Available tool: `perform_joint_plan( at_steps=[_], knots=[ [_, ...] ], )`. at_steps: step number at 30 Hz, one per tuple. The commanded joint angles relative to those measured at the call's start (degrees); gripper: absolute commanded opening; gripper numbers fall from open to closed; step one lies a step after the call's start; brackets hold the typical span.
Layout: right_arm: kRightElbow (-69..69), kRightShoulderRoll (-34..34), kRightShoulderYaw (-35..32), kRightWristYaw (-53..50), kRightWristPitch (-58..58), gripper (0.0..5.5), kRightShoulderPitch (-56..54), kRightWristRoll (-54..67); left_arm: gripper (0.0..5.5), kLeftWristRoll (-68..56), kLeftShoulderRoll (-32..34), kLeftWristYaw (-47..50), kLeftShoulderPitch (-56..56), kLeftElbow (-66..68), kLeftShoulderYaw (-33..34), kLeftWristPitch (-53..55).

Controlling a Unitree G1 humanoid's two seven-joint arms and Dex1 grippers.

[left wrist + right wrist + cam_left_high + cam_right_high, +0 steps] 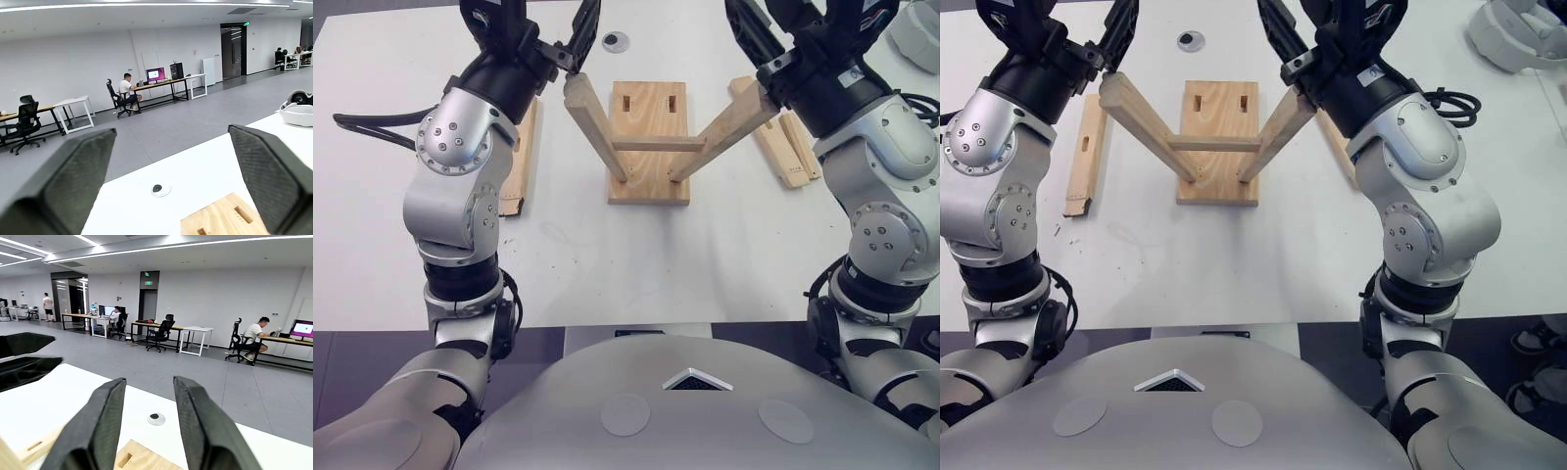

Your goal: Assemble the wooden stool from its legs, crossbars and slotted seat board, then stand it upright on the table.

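The slotted seat board (649,186) lies flat at the table's middle. Two wooden legs joined by a crossbar (658,144) stand on its near end and splay outward. The left leg (595,127) leans toward my left gripper (543,20), which stands open just above and beside the leg's top; nothing lies between its fingers (73,181). The right leg (724,132) leans the other way, its top end touching the underside of my right gripper (149,382). That gripper's fingers (98,431) stand apart with nothing between them.
A slotted wooden piece (1085,152) lies on the table left of the board, partly behind my left arm. More wooden pieces (783,147) lie to the right, under my right arm. A cable grommet (615,40) sits at the back, a white object (1518,34) at the far right corner.
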Motion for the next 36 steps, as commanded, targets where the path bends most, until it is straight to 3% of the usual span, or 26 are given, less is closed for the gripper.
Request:
perform_joint_plan(
  at_steps=[1,4,6,7,10,14,16,20,24,28,30,33,36],
  knots=[
    [-0.29,4.02,-5.04,-2.42,-0.75,1.81,-5.27,4.76,4.24,-0.15,0.76,0.69,-1.46,2.27,3.83,0.15],
    [0.38,4.40,-13.22,-4.46,-3.91,1.81,-10.48,9.43,4.24,-1.46,0.93,2.08,-3.30,4.97,10.00,-1.60],
    [4.76,2.96,-17.60,-5.76,-5.71,1.81,-10.52,8.83,4.24,0.88,2.11,2.29,-1.11,8.17,9.72,-1.89],
    [7.85,0.59,-16.71,-5.89,-5.77,1.81,-8.80,5.22,4.24,2.64,2.99,1.67,0.57,10.52,7.56,-1.98],
    [18.24,-8.56,-0.87,1.25,-6.40,1.81,2.96,-7.51,4.24,6.38,4.36,-3.29,2.95,21.27,-0.18,-3.71],
    [33.61,-9.92,16.88,12.45,-20.32,1.81,10.58,-19.95,4.24,13.20,9.70,-13.47,-1.06,41.99,-8.26,-12.24],
    [38.44,-13.77,25.57,15.89,-18.89,1.81,10.95,-27.96,4.24,15.25,9.48,-17.79,-5.04,51.64,-11.04,-17.94],
    [34.92,-13.79,30.78,22.69,-16.08,1.81,9.01,-30.25,4.24,13.47,3.43,-29.58,-10.03,64.48,-14.12,-31.02],
    [24.17,-16.00,35.10,32.04,-17.77,1.81,7.41,-29.88,4.24,14.51,2.82,-37.18,-12.08,69.70,-15.62,-36.08],
    [15.23,-16.28,33.78,38.96,-16.93,1.81,8.36,-24.37,4.24,12.25,0.17,-39.39,-15.58,75.81,-12.67,-42.36],
    [12.73,-20.33,30.91,41.54,-15.76,1.81,10.43,-23.36,4.24,10.90,-0.45,-35.54,-20.47,81.44,-8.36,-46.61],
    [11.73,-27.51,23.61,44.62,-15.19,1.81,14.14,-20.83,4.24,9.25,1.39,-30.13,-25.41,87.48,-2.12,-53.17],
    [17.98,-26.79,14.14,40.51,-20.28,1.81,12.30,-20.73,4.24,12.60,8.06,-25.92,-22.90,87.06,-0.67,-59.38]
  ],
)
